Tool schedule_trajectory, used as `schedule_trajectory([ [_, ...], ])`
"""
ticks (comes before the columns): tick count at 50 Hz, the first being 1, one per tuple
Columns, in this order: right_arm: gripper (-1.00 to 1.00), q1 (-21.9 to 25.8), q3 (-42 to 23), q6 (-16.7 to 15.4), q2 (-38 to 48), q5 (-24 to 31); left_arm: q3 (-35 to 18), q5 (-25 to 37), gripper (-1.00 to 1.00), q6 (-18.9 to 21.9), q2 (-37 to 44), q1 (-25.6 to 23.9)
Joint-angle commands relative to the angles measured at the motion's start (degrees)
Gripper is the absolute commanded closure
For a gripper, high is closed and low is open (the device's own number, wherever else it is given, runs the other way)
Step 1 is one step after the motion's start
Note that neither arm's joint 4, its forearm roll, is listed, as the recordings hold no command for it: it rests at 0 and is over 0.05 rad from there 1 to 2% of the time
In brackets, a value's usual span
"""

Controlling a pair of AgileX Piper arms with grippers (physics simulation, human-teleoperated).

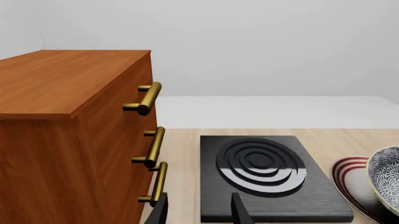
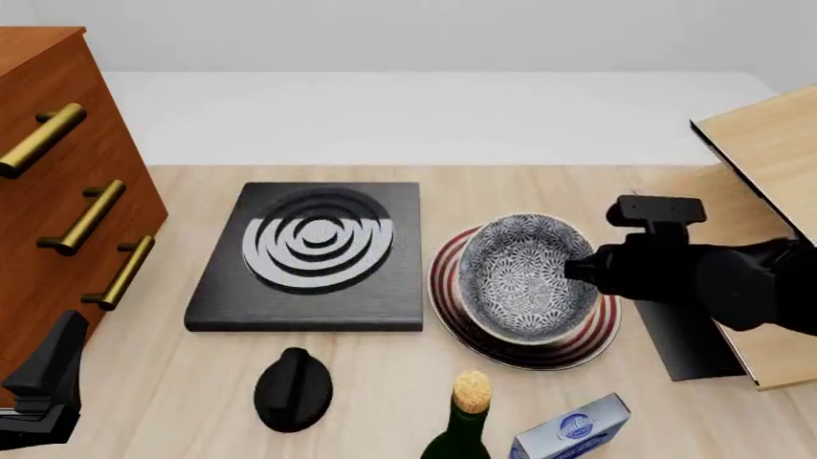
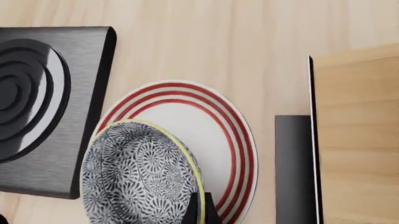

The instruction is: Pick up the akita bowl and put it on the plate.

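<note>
Your right gripper (image 2: pixel 577 271) pinches the right rim of the one akita bowl (image 2: pixel 526 275), its fingers (image 3: pixel 201 211) pressed on either side of the pale edge. The bowl sits tilted over the one plate (image 2: pixel 526 346), covering most of it in the front view; whether it rests on the plate or hangs just above, the pictures do not settle. Plate and bowl lie right of centre on the table (image 2: pixel 383 402).

Your left gripper (image 1: pixel 198 211) waits at the near left corner, well apart from the bowl, its two fingers (image 1: pixel 240 210) spread with nothing between them.

Just left of the plate lies one black square slab (image 2: pixel 313 306) with white rings. At the far left stands one wooden cabinet (image 2: pixel 52 182) carrying three brass handles (image 2: pixel 87 217). Along the near edge you have one black knob-like object (image 2: pixel 294 387), one corked bottle (image 2: pixel 466 426) and one blue-and-white carton (image 2: pixel 572 427). At the right stands one pale wooden box (image 2: pixel 766 172) with a dark panel (image 2: pixel 690 339) at its foot.
</note>
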Motion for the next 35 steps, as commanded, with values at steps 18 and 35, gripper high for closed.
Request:
schedule_trajectory([
  [18,-1.0,-1.2,0.8,-2.5,1.4,0.1,0.0,0.0,-1.0,0.0,0.0,0.0],
  [35,-1.0,-2.8,-1.6,-6.0,-3.5,4.7,0.0,0.0,-1.0,0.0,0.0,0.0],
])
